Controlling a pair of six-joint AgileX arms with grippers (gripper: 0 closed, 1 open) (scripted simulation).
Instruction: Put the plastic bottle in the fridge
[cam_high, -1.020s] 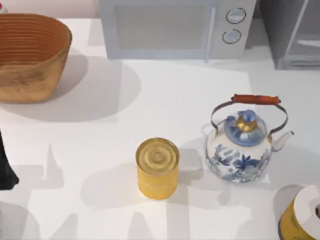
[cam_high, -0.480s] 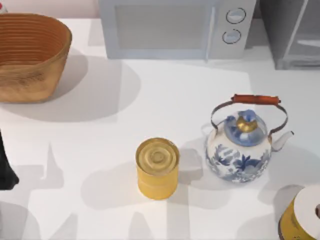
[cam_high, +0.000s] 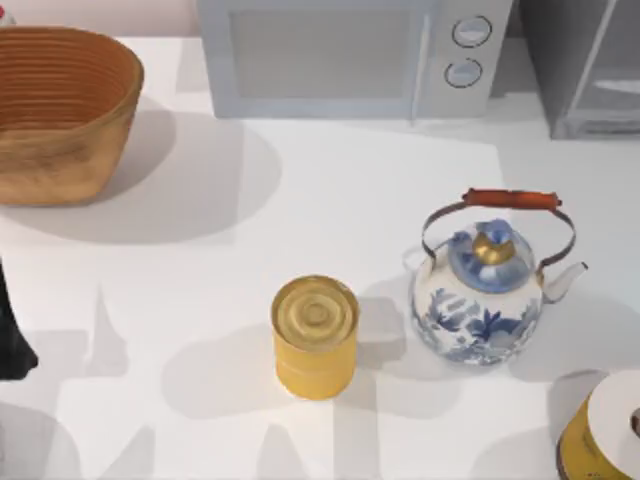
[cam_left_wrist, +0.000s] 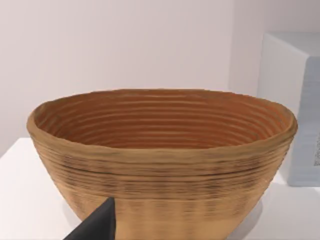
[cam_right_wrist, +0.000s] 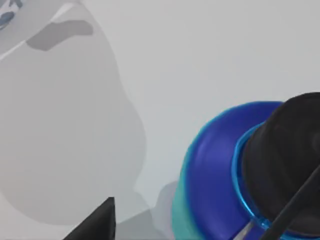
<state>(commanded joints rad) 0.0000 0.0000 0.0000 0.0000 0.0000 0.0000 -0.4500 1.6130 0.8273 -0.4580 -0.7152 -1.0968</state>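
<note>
Wide ribbed wicker basket (cam_left_wrist: 160, 155) on the white table (cam_left_wrist: 22, 200), dark fingertip (cam_left_wrist: 97, 225) in front.

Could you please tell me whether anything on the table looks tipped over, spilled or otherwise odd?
Nothing stands out: the basket, yellow can and teapot all stand upright on the table, with no spill.

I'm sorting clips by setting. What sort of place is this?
Probably a kitchen counter, rendered in simulation: a white table with a microwave and a grey fridge along the back, a blue-and-white kettle, a wicker basket and a yellow can.
</note>
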